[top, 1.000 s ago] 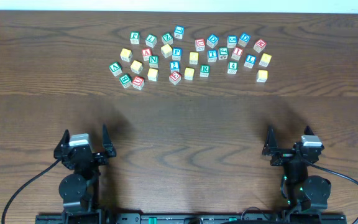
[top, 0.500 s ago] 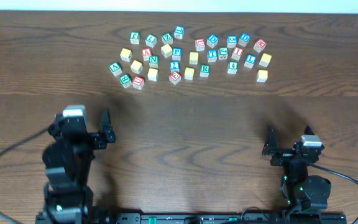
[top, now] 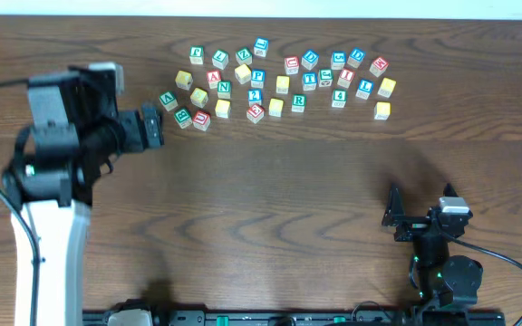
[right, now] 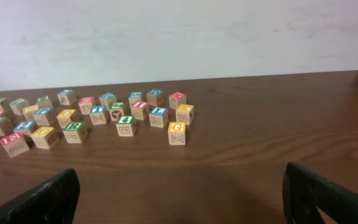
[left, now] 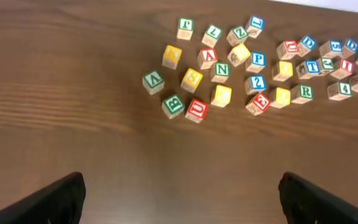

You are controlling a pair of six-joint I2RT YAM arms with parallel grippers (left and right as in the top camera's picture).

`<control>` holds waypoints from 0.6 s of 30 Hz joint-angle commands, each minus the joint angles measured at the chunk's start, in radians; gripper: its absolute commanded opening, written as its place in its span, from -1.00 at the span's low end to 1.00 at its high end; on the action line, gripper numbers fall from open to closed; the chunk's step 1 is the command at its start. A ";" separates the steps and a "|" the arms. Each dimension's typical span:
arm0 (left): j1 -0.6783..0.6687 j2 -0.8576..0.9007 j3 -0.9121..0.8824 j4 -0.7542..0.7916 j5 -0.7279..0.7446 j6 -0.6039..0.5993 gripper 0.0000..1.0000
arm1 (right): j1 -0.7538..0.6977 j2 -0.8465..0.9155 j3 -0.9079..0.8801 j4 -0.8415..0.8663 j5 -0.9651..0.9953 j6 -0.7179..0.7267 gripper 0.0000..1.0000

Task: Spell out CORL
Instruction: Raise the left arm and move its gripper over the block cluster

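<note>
The table [top: 261,181] is dark brown wood grain, the R cube [top: 298,102] green-lettered, the L cube [top: 363,88] blue-lettered, some other cubes [top: 275,107] yellow-topped

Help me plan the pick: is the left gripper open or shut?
Open. The left gripper shows its fingers far apart at the wrist view's bottom corners, nothing between them.

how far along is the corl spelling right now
Done: nothing; no cubes are lined up, the green R cube and blue L cube sit in the scattered cluster. In hand: nothing; the left hand is open near the cluster's left end, the right hand open far from it. Left: picking out all four letters and lining them up.
</note>
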 commanded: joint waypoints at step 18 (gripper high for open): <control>-0.004 0.058 0.054 0.125 -0.052 -0.001 0.95 | -0.013 -0.003 -0.002 0.008 -0.121 -0.007 0.99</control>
